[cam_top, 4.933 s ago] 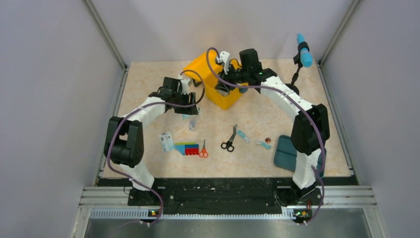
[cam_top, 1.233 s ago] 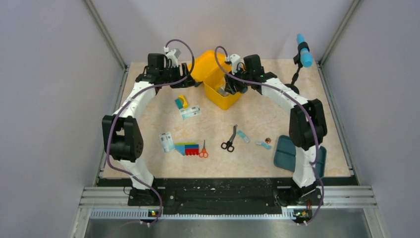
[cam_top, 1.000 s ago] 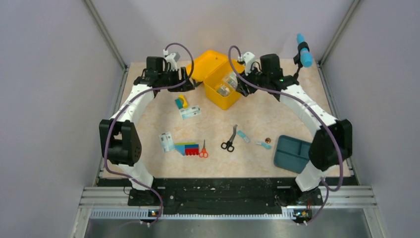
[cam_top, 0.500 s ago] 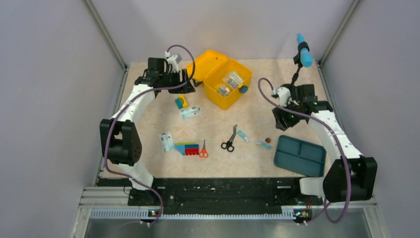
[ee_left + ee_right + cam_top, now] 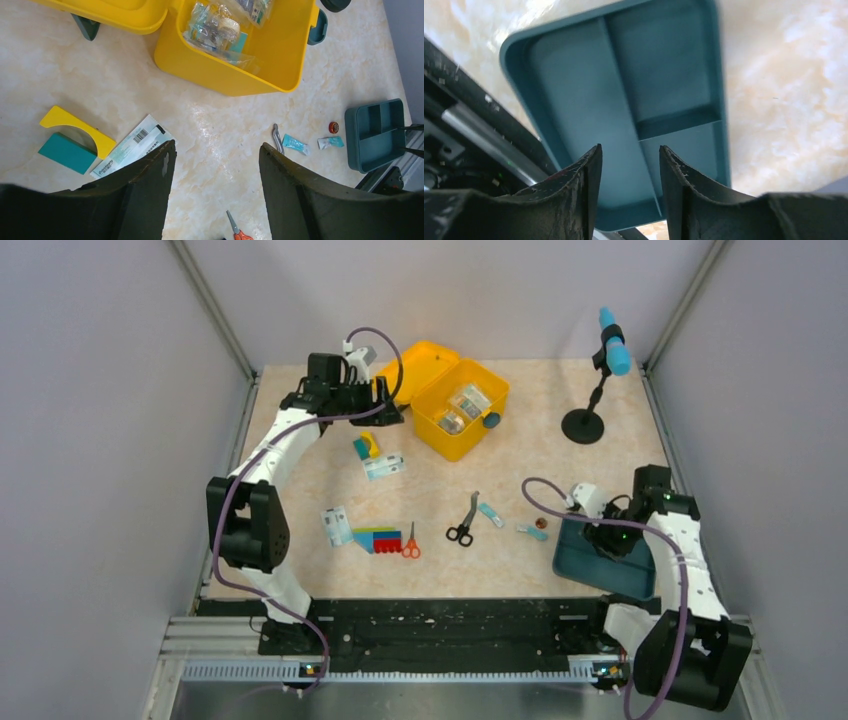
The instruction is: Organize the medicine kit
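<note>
Just ahead of the left hand [image 5: 215, 148], a little beyond its fingertips, sits the kit [image 5: 260, 60], lid thrown back, clear packets [image 5: 212, 30] lying in the box! That left hand is spread wide with nothing between its fingers, hovering above the worktop [image 5: 215, 115]. Over on the other side, the right hand [image 5: 630, 148] hangs low over the tray [image 5: 569, 75], fingers parted and empty, the tray's divider running straight beneath the gap; whether they touch it, can't tell. The kit is well away from that hand, far across the worktop. Now, how will the kit handle? It looks like hard, smooth plastic, stiff-walled and probably light, so it may skid if nudged, and the hinged lid could swing. Best bet: pinch a side wall at the rim, or take the teal handle [image 5: 82, 25] at the lid's edge for closing.
</note>
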Action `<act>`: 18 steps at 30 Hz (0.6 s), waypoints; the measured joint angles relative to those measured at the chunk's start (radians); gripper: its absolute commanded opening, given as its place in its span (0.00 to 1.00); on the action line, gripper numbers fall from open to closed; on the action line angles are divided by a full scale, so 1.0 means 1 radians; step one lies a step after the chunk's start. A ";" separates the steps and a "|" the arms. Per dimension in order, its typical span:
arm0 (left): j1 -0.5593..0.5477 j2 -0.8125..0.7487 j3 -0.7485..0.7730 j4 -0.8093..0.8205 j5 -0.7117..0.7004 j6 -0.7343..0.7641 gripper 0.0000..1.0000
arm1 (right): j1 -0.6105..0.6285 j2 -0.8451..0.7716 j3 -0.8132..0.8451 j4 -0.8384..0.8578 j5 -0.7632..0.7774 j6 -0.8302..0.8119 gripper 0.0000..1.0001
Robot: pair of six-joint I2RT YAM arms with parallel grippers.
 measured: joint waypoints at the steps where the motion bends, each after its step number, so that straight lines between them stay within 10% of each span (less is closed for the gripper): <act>1: 0.000 0.000 -0.003 0.000 0.000 0.000 0.66 | 0.000 -0.009 -0.019 -0.016 0.005 -0.032 0.43; 18: 0.001 0.000 -0.012 0.007 0.000 0.000 0.67 | 0.000 0.121 -0.090 0.084 0.026 -0.180 0.32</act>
